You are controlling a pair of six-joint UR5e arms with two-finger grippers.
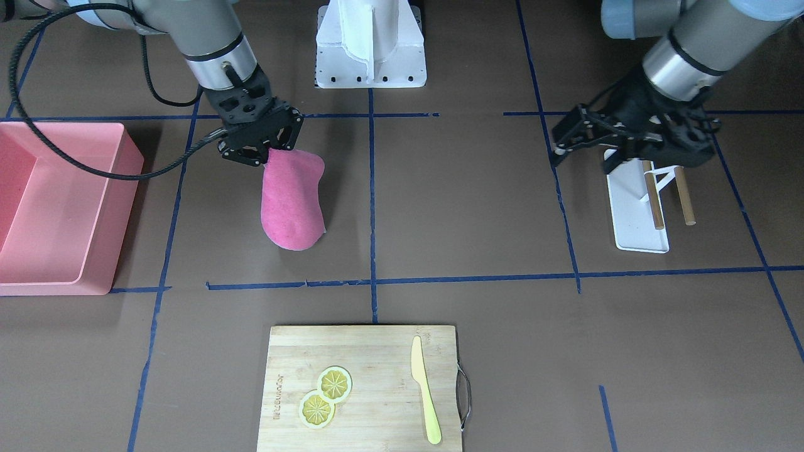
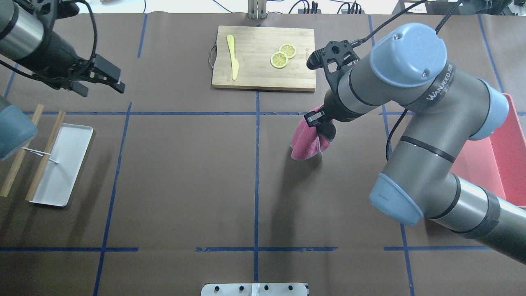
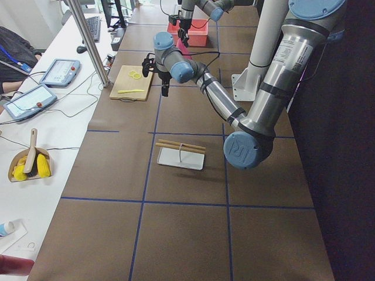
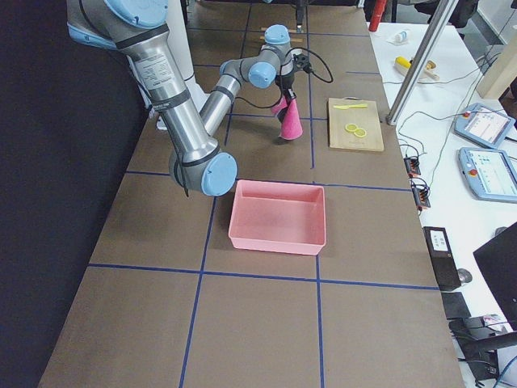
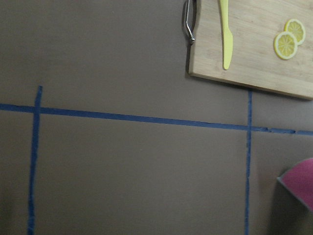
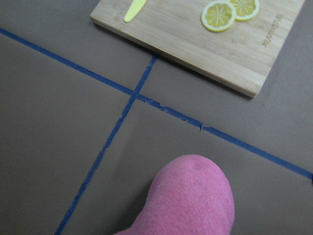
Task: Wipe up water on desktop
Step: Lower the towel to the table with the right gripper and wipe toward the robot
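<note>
The desktop (image 1: pixel 471 207) is a dark-brown surface crossed by blue tape lines; I see no water on it. My right gripper (image 1: pixel 270 150) is shut on the top edge of a pink cloth (image 1: pixel 292 201). The cloth hangs down with its lower end at or just above the desktop, near the centre tape line. It also shows in the overhead view (image 2: pixel 306 144) and fills the bottom of the right wrist view (image 6: pixel 188 200). My left gripper (image 1: pixel 582 159) is open and empty, hovering beside the white tray; in the overhead view (image 2: pixel 102 89) it is at the far left.
A pink bin (image 1: pixel 116 213) stands on the robot's right side. A bamboo cutting board (image 1: pixel 377 351) holds two lemon slices (image 1: pixel 325 397) and a yellow knife (image 1: pixel 425 389). A white tray (image 1: pixel 634 220) with two wooden sticks lies off to the side of my left gripper.
</note>
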